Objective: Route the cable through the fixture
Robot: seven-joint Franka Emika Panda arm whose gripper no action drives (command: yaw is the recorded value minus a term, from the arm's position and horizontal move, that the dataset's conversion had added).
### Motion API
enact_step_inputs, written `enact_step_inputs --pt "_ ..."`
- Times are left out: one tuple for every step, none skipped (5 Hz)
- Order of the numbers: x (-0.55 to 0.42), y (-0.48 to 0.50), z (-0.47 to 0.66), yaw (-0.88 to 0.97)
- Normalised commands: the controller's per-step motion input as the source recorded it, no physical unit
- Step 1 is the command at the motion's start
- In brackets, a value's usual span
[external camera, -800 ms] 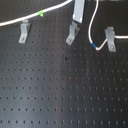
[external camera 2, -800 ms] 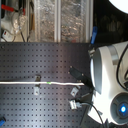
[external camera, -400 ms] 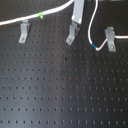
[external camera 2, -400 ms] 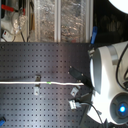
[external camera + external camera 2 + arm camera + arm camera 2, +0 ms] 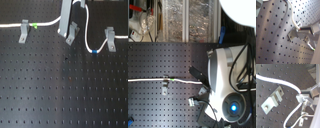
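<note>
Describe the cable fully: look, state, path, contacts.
The cable is a thin, white, flexible cord held above the black perforated board. In the first exterior view it enters from the left, passes the left clip, shows a green band, reaches the gripper at the middle clip, then loops down past a blue band up to the right clip.

In the first exterior view we found three fixtures standing in a row on the perforated board [image 5: 60,90]: left fixture [image 5: 23,31], middle fixture [image 5: 70,34], right fixture [image 5: 110,39]. The cable [image 5: 50,22] ran from the first exterior view's left, through the left fixture, to the middle one, then looped down between the middle and right fixtures.
</note>
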Motion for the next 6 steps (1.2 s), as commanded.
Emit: enact_step_inputs --pt "-0.252 0.199 0.18 0.13" --pt "-0.330 0.187 0.16 0.15" --pt "-0.291 0.177 0.23 -0.13" --pt "-0.256 0.076 0.33 -0.57" --pt "-0.260 0.052 0.32 -0.63" --pt "-0.016 0.006 0.03 0.00"
